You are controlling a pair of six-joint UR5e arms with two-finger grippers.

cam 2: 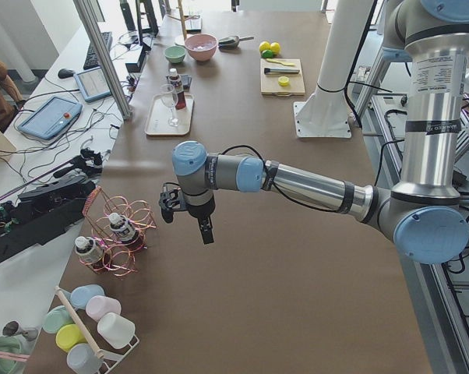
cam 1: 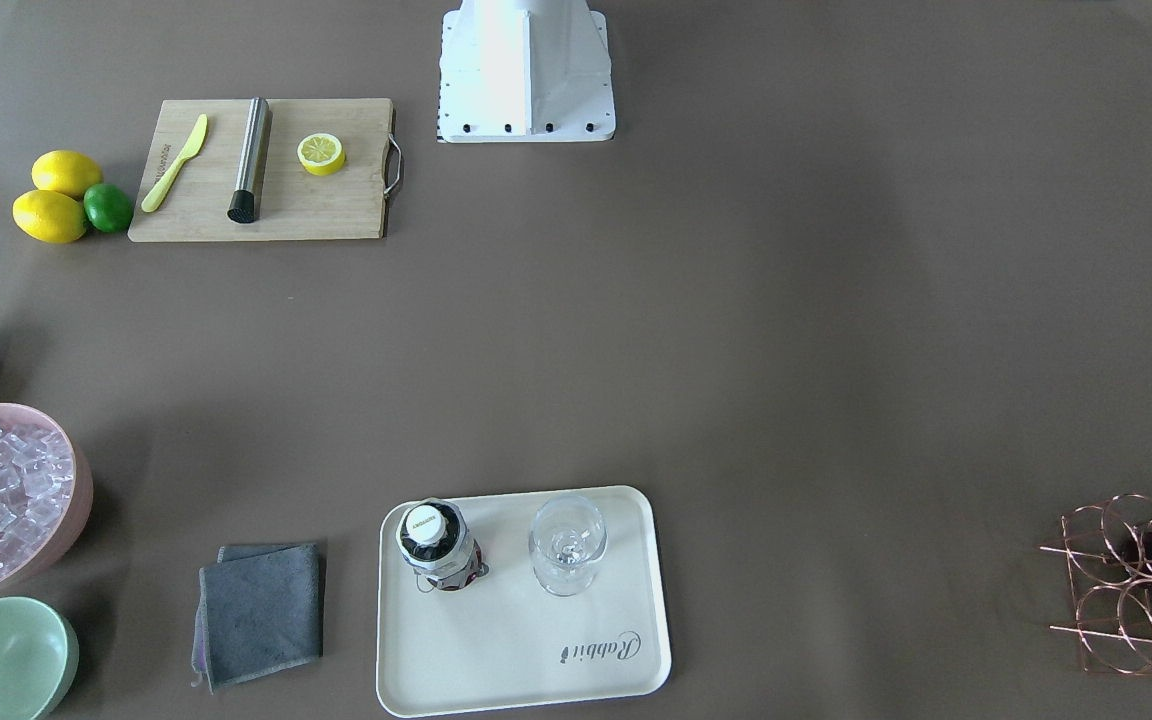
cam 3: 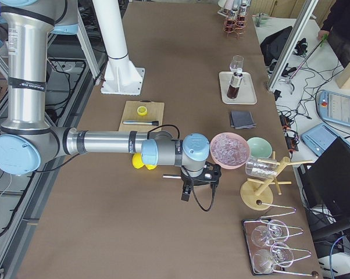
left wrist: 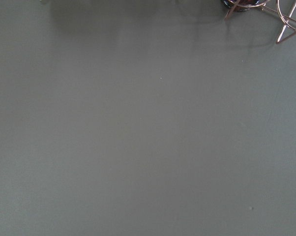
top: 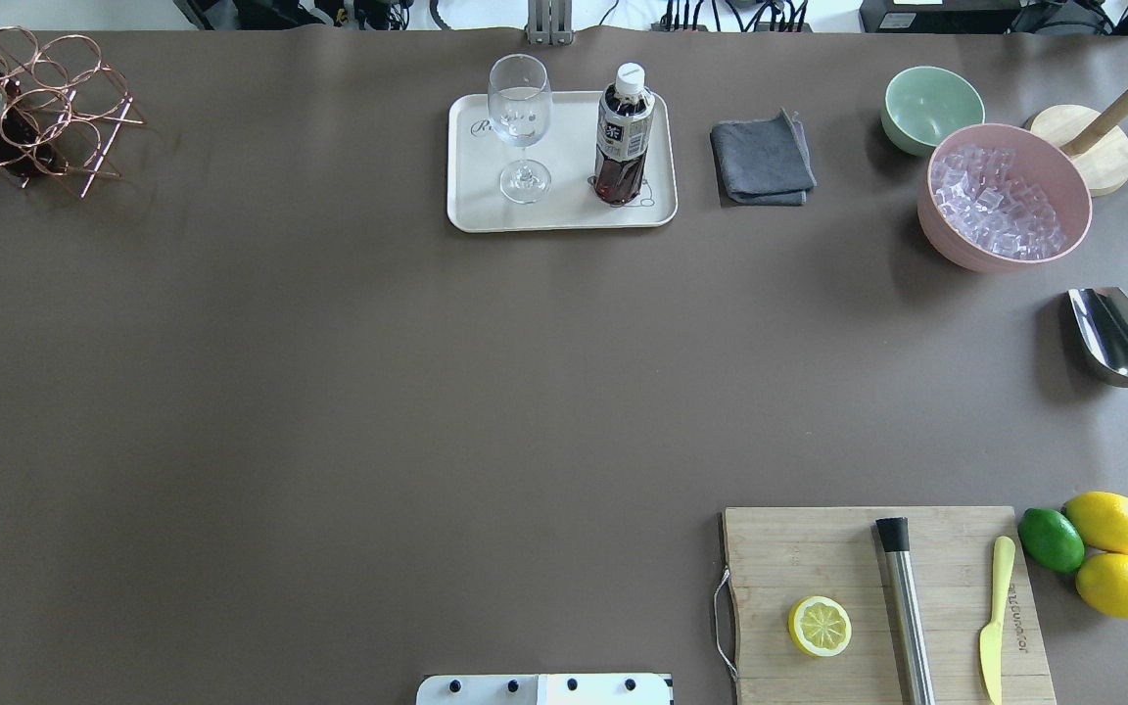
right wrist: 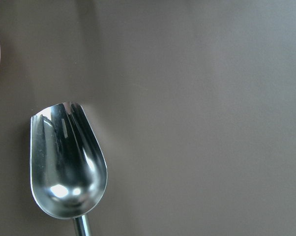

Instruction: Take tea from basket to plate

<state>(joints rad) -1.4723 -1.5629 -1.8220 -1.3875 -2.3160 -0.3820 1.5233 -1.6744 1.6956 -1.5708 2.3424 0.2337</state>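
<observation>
One tea bottle (top: 623, 137) stands upright on the cream plate (top: 564, 213), next to a clear wine glass (top: 520, 117); both also show in the front view, the bottle (cam 1: 439, 545) on the plate (cam 1: 496, 665). The copper wire basket (top: 45, 108) holds two more tea bottles (cam 2: 124, 228) at the table's far left end. My left gripper (cam 2: 186, 220) hangs over bare table beside the basket (cam 2: 114, 238). My right gripper (cam 3: 198, 189) hangs near the pink ice bowl (cam 3: 229, 148). Both grippers show only in side views, so I cannot tell whether they are open or shut.
A grey cloth (top: 762, 160), a mint-green bowl (top: 931, 108), the pink bowl of ice (top: 1005, 196) and a metal scoop (top: 1117, 343) lie on the right. A wooden cutting board (top: 877, 607) carries a lemon half, a muddler and a knife, with lemons and a lime beside it.
</observation>
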